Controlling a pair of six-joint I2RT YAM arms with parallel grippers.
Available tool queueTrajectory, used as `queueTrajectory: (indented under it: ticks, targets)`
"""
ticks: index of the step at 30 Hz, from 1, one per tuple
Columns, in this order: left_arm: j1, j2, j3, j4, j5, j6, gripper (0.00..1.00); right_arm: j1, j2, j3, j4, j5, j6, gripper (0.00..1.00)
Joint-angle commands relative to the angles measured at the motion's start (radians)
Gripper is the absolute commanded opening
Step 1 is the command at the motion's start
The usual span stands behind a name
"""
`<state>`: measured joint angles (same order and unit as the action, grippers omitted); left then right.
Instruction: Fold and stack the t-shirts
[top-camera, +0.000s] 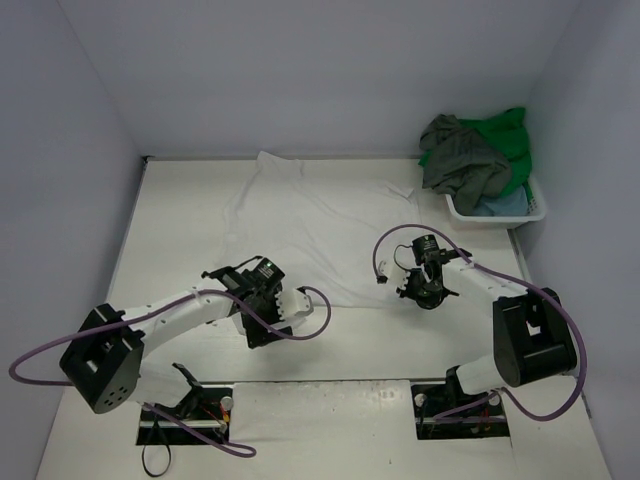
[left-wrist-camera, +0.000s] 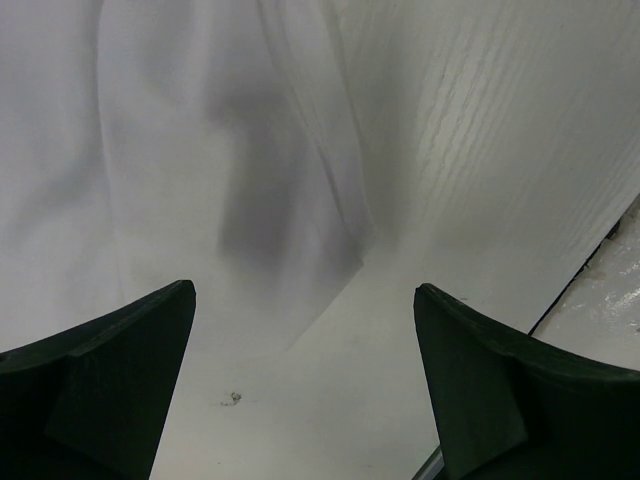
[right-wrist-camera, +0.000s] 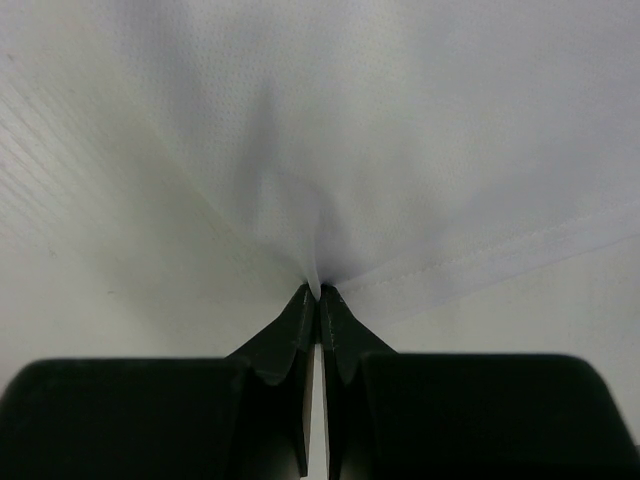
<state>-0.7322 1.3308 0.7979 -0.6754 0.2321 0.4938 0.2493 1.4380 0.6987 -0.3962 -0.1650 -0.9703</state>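
- Garment in work: white short-sleeved cloth t-shirt (top-camera: 320, 225), spread mostly flat across the middle of the pale table (top-camera: 180, 230), with its near hem towards the arm bases.
- right gripper (top-camera: 418, 296) (right-wrist-camera: 320, 296): at the near-right hem, jaws pressed together and pinching a pucker of the white cloth (right-wrist-camera: 400, 120).
- left gripper (top-camera: 262, 330) (left-wrist-camera: 302, 290): low over the near-left edge of the same shirt (left-wrist-camera: 200, 150), jaws spread wide, gripping nothing.
- white plastic basket (top-camera: 490, 216): at the far right corner, heaped with a dark grey-olive cloth shirt (top-camera: 460, 155), a bright green cloth shirt (top-camera: 512, 140) and a light blue cloth shirt (top-camera: 502, 204).
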Motion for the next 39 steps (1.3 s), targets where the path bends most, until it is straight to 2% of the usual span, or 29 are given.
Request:
queueTrajectory:
  ticks: [1,11,13,18,19,21,22,24,25,26,39]
  targets:
    - [-0.015,0.027,0.043,0.023,0.0,0.0,0.85,-0.004,0.01,0.005,-0.015,-0.005,0.007,0.0]
    - [-0.016,0.13,0.014,0.165,-0.066,0.008,0.85,-0.005,-0.001,-0.002,-0.015,-0.002,0.005,0.0]
    - [-0.016,0.139,0.003,0.183,-0.069,0.006,0.82,-0.007,0.001,0.002,-0.013,-0.002,0.005,0.0]
    - [-0.016,0.159,-0.005,0.191,-0.076,-0.003,0.61,-0.005,0.002,0.004,-0.013,-0.004,0.005,0.0]
    - [-0.016,0.156,-0.005,0.183,-0.074,-0.001,0.52,-0.005,0.002,0.002,-0.013,-0.004,0.005,0.0]
    - [-0.016,0.151,-0.003,0.172,-0.076,0.0,0.42,-0.005,0.004,0.002,-0.013,-0.005,0.005,0.0]
    - [-0.016,0.146,0.0,0.159,-0.082,0.0,0.26,-0.007,0.004,0.004,-0.012,-0.007,0.005,0.0]
    - [-0.016,0.136,0.007,0.139,-0.094,-0.003,0.14,-0.007,0.009,0.002,-0.01,-0.007,0.005,0.0]
    - [-0.016,0.121,0.009,0.131,-0.105,-0.003,0.03,-0.01,0.009,0.004,-0.009,-0.007,0.005,0.0]
    - [-0.016,0.11,0.014,0.123,-0.111,-0.003,0.0,-0.01,0.01,0.007,-0.007,-0.008,0.005,0.0]
    - [-0.012,-0.117,0.057,-0.004,-0.209,0.009,0.0,-0.013,-0.094,0.058,-0.032,-0.021,0.016,0.0]
